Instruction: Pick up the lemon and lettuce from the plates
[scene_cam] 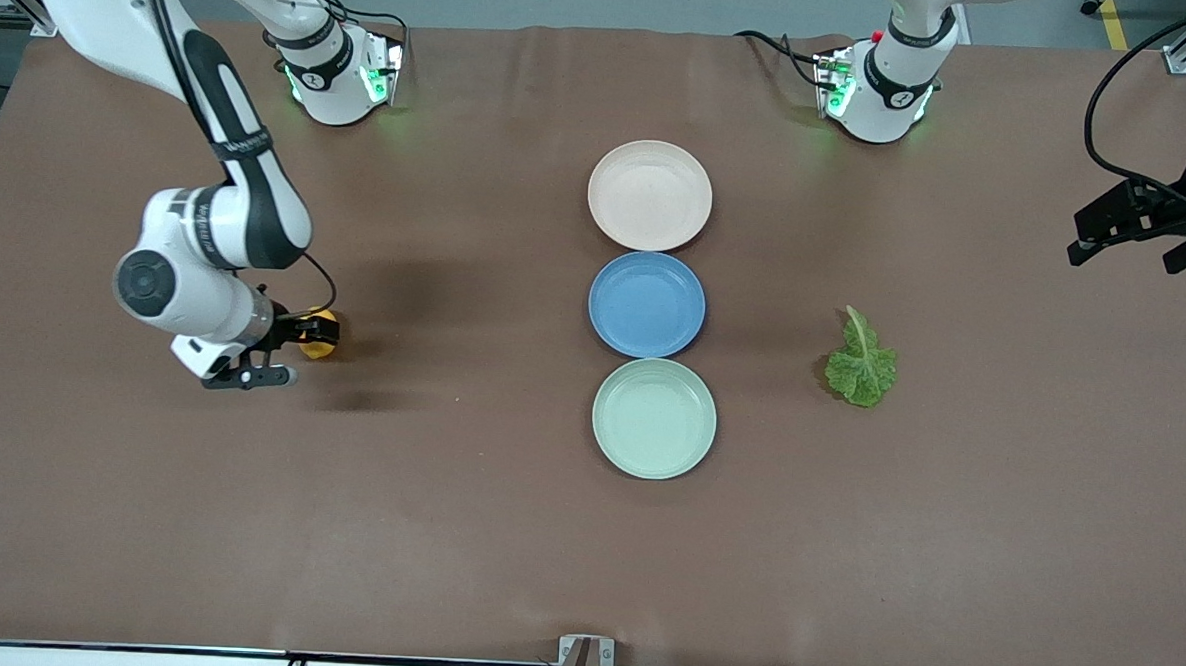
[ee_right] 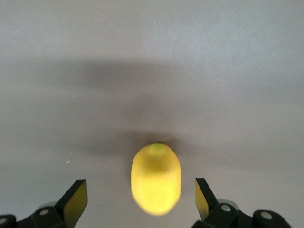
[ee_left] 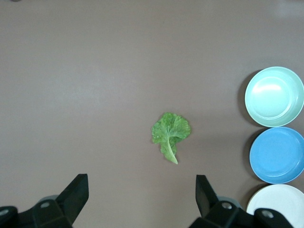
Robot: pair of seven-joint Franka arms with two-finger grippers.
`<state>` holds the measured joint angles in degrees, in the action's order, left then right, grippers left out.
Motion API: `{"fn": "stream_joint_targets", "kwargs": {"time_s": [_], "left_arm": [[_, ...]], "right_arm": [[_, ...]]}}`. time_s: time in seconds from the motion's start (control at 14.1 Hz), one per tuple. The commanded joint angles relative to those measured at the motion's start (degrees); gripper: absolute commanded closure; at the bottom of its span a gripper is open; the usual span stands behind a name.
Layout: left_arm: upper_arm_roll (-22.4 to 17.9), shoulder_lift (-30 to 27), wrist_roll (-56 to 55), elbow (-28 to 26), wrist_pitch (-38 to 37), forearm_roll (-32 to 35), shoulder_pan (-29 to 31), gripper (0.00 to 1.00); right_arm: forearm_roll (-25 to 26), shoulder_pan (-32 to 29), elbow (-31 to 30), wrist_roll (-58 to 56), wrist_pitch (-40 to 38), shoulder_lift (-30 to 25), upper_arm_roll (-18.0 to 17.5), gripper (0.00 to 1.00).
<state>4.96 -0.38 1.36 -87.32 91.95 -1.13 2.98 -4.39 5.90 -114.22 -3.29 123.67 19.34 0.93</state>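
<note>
The lemon [scene_cam: 321, 334] lies on the brown table toward the right arm's end, well apart from the plates. My right gripper [scene_cam: 287, 352] is low over it and open. In the right wrist view the lemon [ee_right: 156, 178] sits between the spread fingers of the right gripper [ee_right: 141, 202], with a gap on each side. The lettuce [scene_cam: 860, 365] lies flat on the table toward the left arm's end. My left gripper [scene_cam: 1129, 254] hangs open and empty, high near that end. The left wrist view shows the lettuce [ee_left: 170, 130] ahead of the left gripper [ee_left: 142, 194]. The beige plate [scene_cam: 649, 194] and the mint plate [scene_cam: 653, 418] are bare.
A blue plate [scene_cam: 646, 304] sits between the beige and mint plates in a line at the table's middle. All three show in the left wrist view: mint [ee_left: 274, 96], blue [ee_left: 278, 155], beige [ee_left: 280, 205]. Black cables hang by the left arm.
</note>
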Motion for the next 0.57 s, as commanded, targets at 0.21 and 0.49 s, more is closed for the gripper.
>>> {"fn": "stream_joint_targets", "kwargs": {"time_s": [0.21, 0.49], "left_arm": [[0.1, 1.7, 0.2, 3.0, -1.7, -1.2, 0.5, 0.0], [0.1, 1.7, 0.0, 3.0, -1.7, -1.1, 0.5, 0.0]], "right_arm": [[1.8, -3.6, 3.5, -0.6, -9.3, -9.1, 0.2, 0.0], [2.5, -4.1, 5.0, -0.5, -16.2, -14.2, 1.2, 0.0]]}}
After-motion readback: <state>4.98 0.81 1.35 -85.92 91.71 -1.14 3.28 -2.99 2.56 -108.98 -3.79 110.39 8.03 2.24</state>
